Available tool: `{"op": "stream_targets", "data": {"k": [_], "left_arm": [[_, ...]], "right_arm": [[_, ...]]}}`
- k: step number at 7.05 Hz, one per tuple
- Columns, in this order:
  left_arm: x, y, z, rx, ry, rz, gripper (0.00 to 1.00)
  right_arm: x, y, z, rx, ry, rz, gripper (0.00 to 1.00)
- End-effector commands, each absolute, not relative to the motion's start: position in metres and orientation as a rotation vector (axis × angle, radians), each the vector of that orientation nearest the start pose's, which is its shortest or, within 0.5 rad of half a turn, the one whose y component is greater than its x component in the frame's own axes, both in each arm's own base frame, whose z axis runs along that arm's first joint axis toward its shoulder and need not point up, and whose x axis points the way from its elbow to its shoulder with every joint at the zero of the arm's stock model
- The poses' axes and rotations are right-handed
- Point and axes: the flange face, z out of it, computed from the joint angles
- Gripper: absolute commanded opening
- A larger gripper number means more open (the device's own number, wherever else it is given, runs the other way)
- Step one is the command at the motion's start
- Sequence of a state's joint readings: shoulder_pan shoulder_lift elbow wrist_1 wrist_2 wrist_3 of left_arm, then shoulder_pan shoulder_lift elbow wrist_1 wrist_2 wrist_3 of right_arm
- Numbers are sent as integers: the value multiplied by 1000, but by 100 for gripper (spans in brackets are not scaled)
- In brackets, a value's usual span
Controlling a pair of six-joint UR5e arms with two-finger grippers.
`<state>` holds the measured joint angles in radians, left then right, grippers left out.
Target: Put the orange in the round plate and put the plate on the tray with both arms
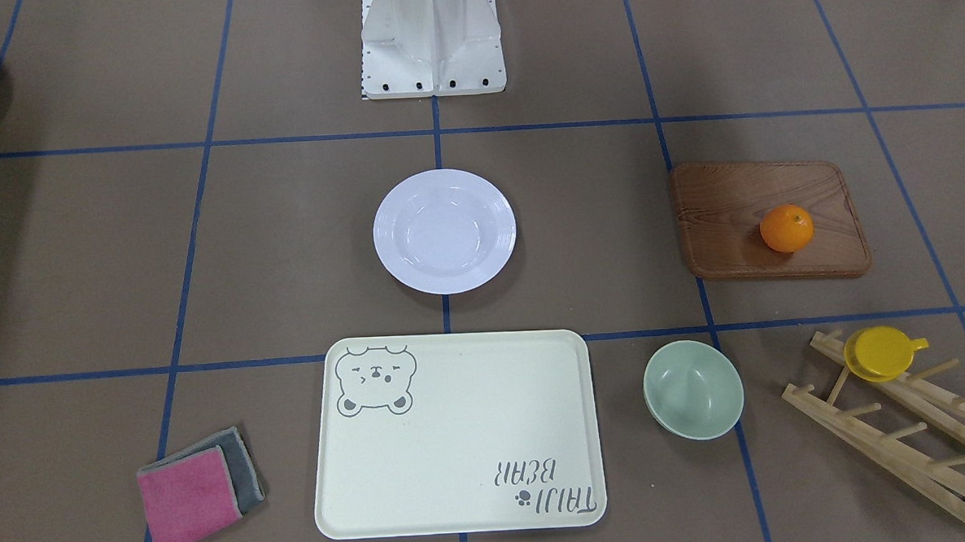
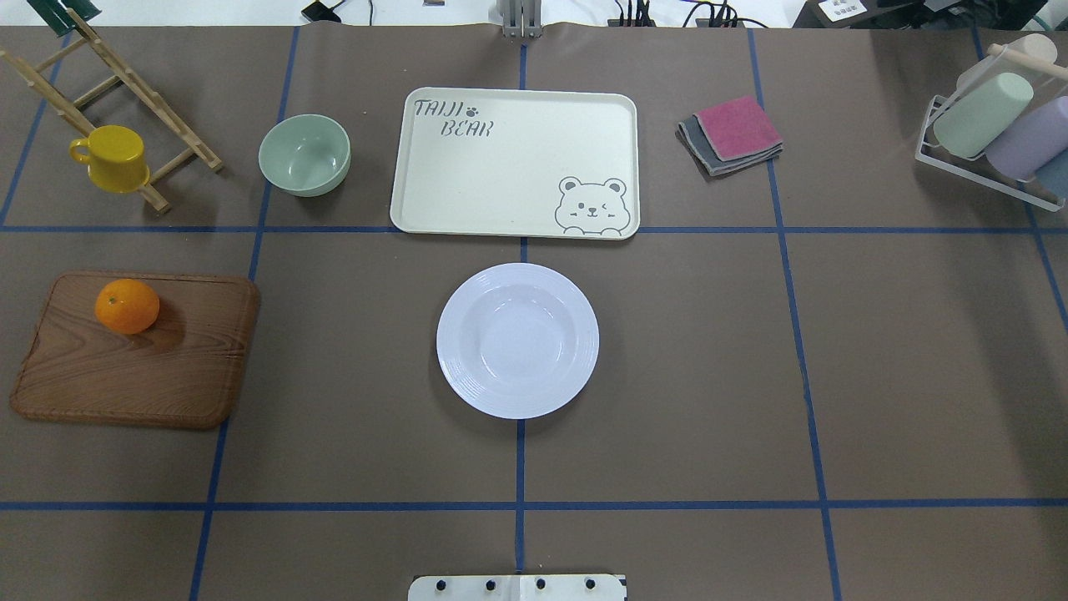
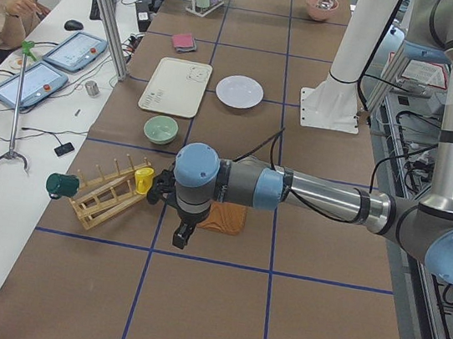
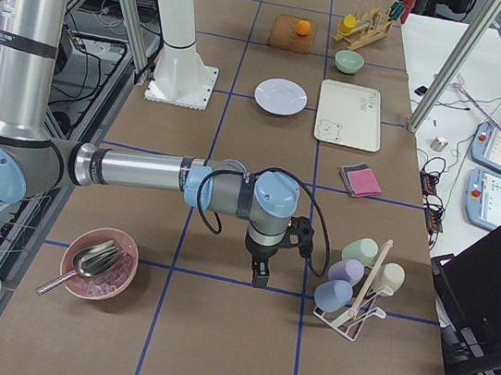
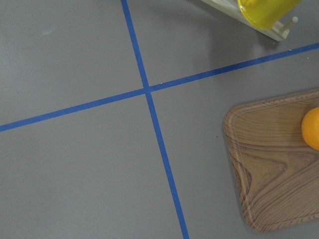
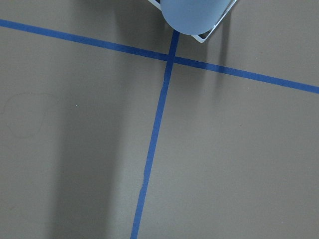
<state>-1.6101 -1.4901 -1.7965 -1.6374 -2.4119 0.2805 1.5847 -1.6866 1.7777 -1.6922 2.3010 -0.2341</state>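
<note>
Tools come first: my left tool (image 3: 181, 237) hangs over the desk (image 2: 350, 376), far to the left of the round plate (image 2: 517, 340) and just past the wooden board (image 2: 142, 376). It points down. My right tool (image 4: 260, 275) hangs over the desk far to the right of the round plate, near a rack of pale cups (image 4: 354, 281), and it points down too. I only see both tools from the side, small and dark, so I cannot tell if their fingers are spread or pressed together. The round plate is white and shiny and lies flat in the middle of the desk. The orange (image 2: 127, 306) is well to the left of the round plate, sitting on the wooden board near the board's far edge. The tray (image 2: 501, 184) lies just beyond the round plate, not touching it, with a bear face in one corner. A green bowl (image 2: 304, 154) stands beyond the round plate and to its left, and a yellow cup (image 2: 113, 158) hangs on a wooden rack (image 2: 125, 92) farther left. Pink and grey cloths (image 2: 734, 133) lie beyond the round plate and to its right.
</note>
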Motion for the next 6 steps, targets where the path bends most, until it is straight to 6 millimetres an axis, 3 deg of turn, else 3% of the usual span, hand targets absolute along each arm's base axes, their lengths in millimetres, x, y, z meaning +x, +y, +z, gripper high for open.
{"op": "stream_targets", "data": {"k": [1, 2, 3, 4, 6], "left_arm": [[-49, -481, 571, 390, 799, 407, 100], [-46, -482, 566, 415, 840, 423, 100], [-17, -487, 548, 461, 891, 470, 100], [30, -495, 530, 393, 940, 446, 100], [71, -492, 523, 365, 916, 364, 100]], "right_arm": [[72, -438, 627, 60, -730, -201, 100], [73, -438, 626, 61, -729, -200, 100], [71, -439, 624, 64, -737, -203, 100], [71, -438, 625, 64, -743, -203, 100], [69, -438, 627, 57, -744, -203, 100]]}}
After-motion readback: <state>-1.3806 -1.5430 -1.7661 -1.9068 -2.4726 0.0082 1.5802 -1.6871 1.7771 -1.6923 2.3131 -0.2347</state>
